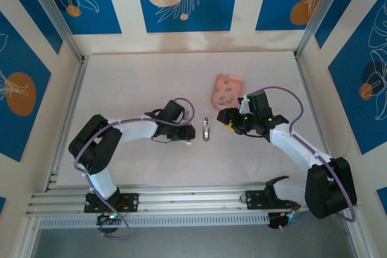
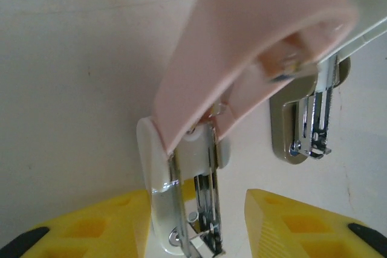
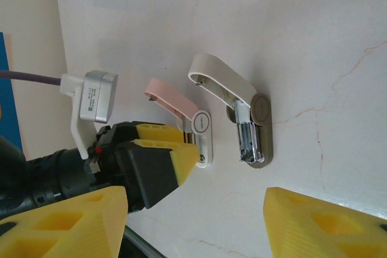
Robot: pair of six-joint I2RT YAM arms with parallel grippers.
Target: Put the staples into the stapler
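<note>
**Left gripper** (image 2: 195,216): the jaws stand partly open around the base end of the pink stapler (image 3: 175,102). In the left wrist view one yellow finger (image 2: 91,228) lies against the stapler's white base. The other finger (image 2: 302,222) stands clear of it, with a strip of table (image 1: 139,77) showing between them. The stapler is bracketed, not clamped.

**Right gripper** (image 3: 196,206): unclenched. Its two yellow fingers are spread wide and nothing is between them. It hangs over the table on the right of both staplers, facing the left gripper across them.

**Pink stapler**: it sits on the table with its pink top arm swung up and away from the white base. Bright metal parts show under the hinge, between the left gripper's fingers. Whether any staples lie in that channel cannot be told.

**Cream stapler** (image 3: 221,80): it rests just beside the pink one, apart from it and roughly parallel. Neither gripper touches it. Its cream arm is also raised, and the metal magazine is exposed over a grey oval base.

**Staples** (image 1: 227,95): several small grey strips lie loose in the salmon-pink tray (image 1: 222,81). The tray stands on the table beyond the staplers, further from the arm bases and near the right gripper. No strip is seen in either gripper.
</note>
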